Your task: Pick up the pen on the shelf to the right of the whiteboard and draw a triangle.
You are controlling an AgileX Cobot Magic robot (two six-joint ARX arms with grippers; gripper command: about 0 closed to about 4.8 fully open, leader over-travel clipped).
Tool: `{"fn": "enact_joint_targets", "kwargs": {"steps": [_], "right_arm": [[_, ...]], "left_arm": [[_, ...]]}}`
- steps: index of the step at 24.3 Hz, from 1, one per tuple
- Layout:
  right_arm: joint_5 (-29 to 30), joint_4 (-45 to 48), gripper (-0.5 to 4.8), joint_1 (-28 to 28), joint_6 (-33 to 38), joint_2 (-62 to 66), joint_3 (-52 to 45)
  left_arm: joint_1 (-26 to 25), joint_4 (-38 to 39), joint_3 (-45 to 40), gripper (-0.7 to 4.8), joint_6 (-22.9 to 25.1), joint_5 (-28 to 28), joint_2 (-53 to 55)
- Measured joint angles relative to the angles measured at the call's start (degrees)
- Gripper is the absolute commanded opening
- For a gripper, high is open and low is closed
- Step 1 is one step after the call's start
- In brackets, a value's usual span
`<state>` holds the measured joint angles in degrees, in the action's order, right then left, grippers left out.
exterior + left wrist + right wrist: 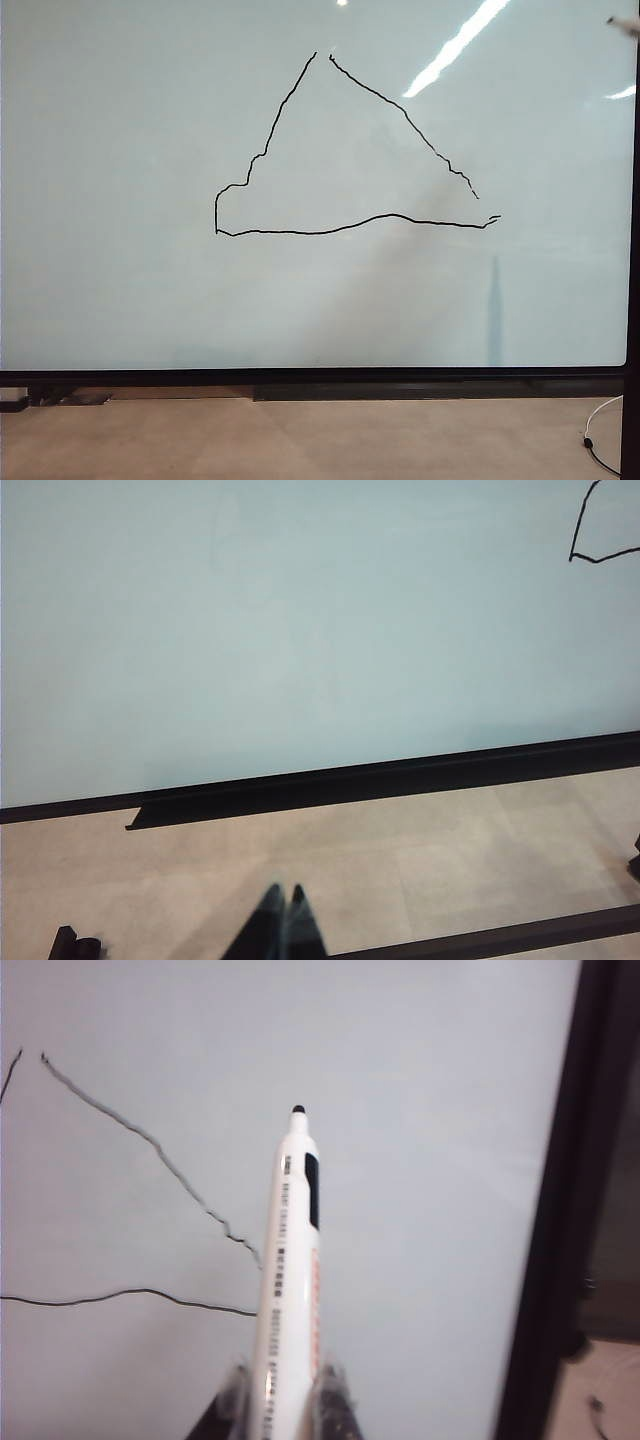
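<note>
Nearest the lens in the right wrist view, the right gripper (285,1400) has its fingers (232,1410) closed tight on the pen (290,1280), gripping the white barrel low down so that the printed length and the black tip stick out ahead of the wrist. That tip stands off the whiteboard (420,1110), just beside the right-hand slope of the triangle (150,1145) and above the end of its base line (whether it grazes the glossy surface cannot be told).

From the exterior view the triangle (340,150) sits at about 12 o'clock on the whiteboard (120,300), a wobbly black outline with a small gap at the peak and another at its 4 o'clock corner. A blurred tip at 2 o'clock, hard against the frame edge, is all that shows there of the right arm.

In the left wrist view the left gripper (281,920) hangs low over the desk (420,860), its dark fingers (265,925) pressed together with nothing between them, well apart from the board's black lower frame (400,777).
</note>
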<state>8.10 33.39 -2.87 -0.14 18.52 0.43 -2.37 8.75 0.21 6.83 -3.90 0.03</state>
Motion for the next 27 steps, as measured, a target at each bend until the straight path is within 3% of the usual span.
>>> {"fn": "enact_joint_targets", "kwargs": {"steps": [1, 3, 6, 12, 20, 27], "right_arm": [[-1.6, -11.1, -0.05, 0.0, -0.7, -8.0, 0.0], [-2.4, -22.0, -0.05, 0.0, -1.2, -17.6, 0.0], [-1.0, -27.1, -0.05, 0.5, -1.7, -17.9, 0.1], [3.3, -29.8, -0.05, 0.3, -2.3, -18.6, 0.1], [-4.5, -30.4, -0.05, 0.7, -2.8, -18.5, 0.1], [-5.4, -31.2, -0.05, 0.7, -2.9, -18.5, 0.1]], "left_arm": [[0.0, 0.0, 0.0, -0.05, 0.0, 0.0, 0.0], [0.0, 0.0, 0.0, -0.05, 0.0, 0.0, 0.0], [0.0, -0.2, 0.0, -0.05, 0.0, -0.1, 0.0], [0.0, 0.1, 0.0, -0.05, 0.0, 0.0, 0.2], [0.0, 0.1, 0.0, -0.05, 0.0, 0.0, 0.1], [0.0, 0.1, 0.0, -0.05, 0.0, 0.0, 0.1]]}}
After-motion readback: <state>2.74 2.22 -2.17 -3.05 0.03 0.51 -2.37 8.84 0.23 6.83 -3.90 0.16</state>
